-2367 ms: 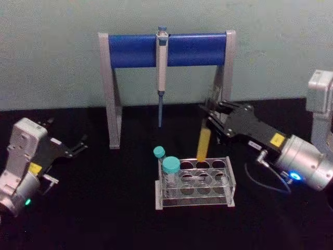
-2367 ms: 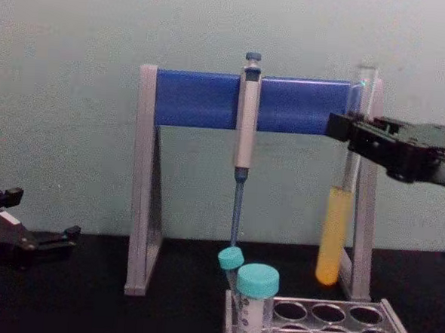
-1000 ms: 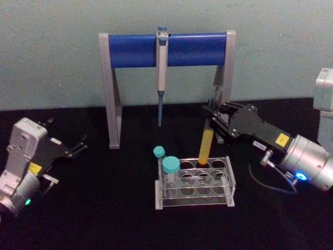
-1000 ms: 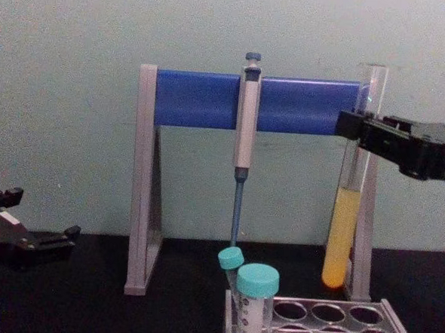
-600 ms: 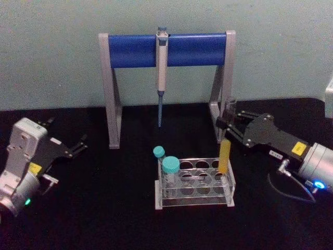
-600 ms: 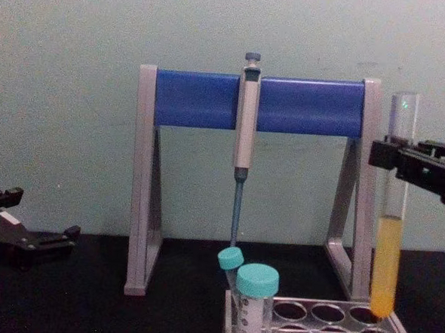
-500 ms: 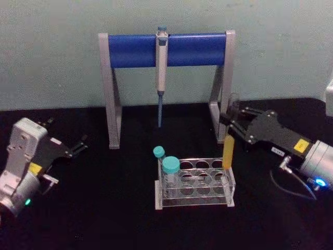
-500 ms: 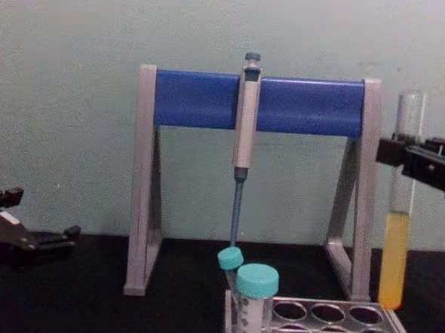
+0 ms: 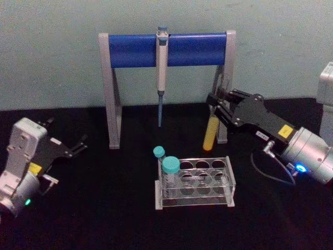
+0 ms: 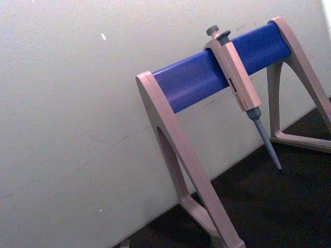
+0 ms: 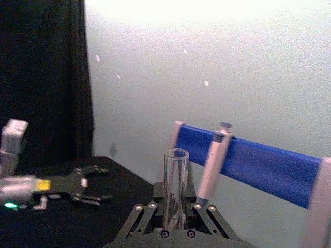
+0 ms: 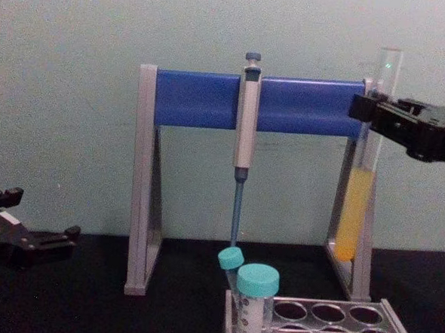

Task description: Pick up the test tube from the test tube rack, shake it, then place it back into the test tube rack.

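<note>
Held the long slim clear glass tube of yellow liquid (image 9: 210, 136) clamped in the right pincer (image 9: 217, 103), aloft near the desk's far edge, behind the low clear plastic rack (image 9: 229, 183). Probably mid-shake; next needed centring upright over a hole. Parked the left pincer (image 9: 78, 146), fingers apart, at the left edge.

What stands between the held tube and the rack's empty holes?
Nothing visible. The right gripper holds the tube raised above the rack, in front of the stand's right leg. The two capped tubes sit at the rack's left end; its other holes are open. The left gripper sits parked far left.
</note>
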